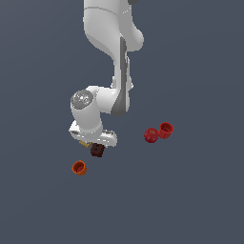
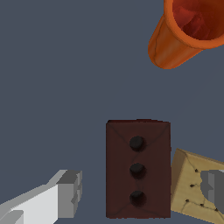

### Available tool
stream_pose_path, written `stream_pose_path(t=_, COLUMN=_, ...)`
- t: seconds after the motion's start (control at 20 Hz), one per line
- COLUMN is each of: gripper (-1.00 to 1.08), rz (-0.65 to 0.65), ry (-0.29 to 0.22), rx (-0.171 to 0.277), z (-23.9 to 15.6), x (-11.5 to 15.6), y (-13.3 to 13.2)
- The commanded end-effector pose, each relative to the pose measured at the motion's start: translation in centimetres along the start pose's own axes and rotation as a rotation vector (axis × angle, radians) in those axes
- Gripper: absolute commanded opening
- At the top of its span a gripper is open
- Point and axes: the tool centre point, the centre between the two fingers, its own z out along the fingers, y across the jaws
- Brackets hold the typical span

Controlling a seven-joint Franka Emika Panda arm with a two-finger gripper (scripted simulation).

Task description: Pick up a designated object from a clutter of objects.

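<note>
Tan cracker (image 2: pixel 189 187) touching brown block (image 2: pixel 138 168)

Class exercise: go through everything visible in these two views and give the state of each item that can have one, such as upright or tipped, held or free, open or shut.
gripper: open, fingers either side of the brown block, not gripping.
dark brown block: on the surface, free, three holes facing the camera.
tan cracker: flat, beside the block, partly under one finger.
orange cup: upright, free.
red cup: upright, against the red ball.
red ball: resting, free.

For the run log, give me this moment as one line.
gripper: open, straddling dark brown block | tan cracker: touching block, under one finger | orange cup: apart, upright | grasp: not yet closed
</note>
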Motion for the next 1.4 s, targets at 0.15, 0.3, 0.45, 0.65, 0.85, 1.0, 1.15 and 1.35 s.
stream_pose_path(t=0.15, gripper=1.00, rz=0.001, ry=0.000, rx=0.000, z=2.5, x=-0.1, y=0.0)
stream_pose_path(t=0.3, gripper=1.00, rz=0.001, ry=0.000, rx=0.000, z=3.7, x=-0.1, y=0.1)
stream_pose_path(t=0.45, gripper=1.00, rz=0.001, ry=0.000, rx=0.000, z=4.3, x=0.0, y=0.1)
stream_pose_path(t=0.65, gripper=-1.00, rz=0.001, ry=0.000, rx=0.000, z=4.4, x=0.0, y=0.1)
stream_pose_path(t=0.85, gripper=-1.00, rz=0.001, ry=0.000, rx=0.000, z=4.4, x=0.0, y=0.1)
stream_pose_path(t=1.0, gripper=-1.00, rz=0.001, ry=0.000, rx=0.000, z=4.4, x=0.0, y=0.1)
stream_pose_path(t=1.15, gripper=-1.00, rz=0.001, ry=0.005, rx=0.000, z=4.0, x=0.1, y=0.1)
stream_pose_path(t=1.35, gripper=-1.00, rz=0.001, ry=0.005, rx=0.000, z=3.4, x=0.0, y=-0.1)
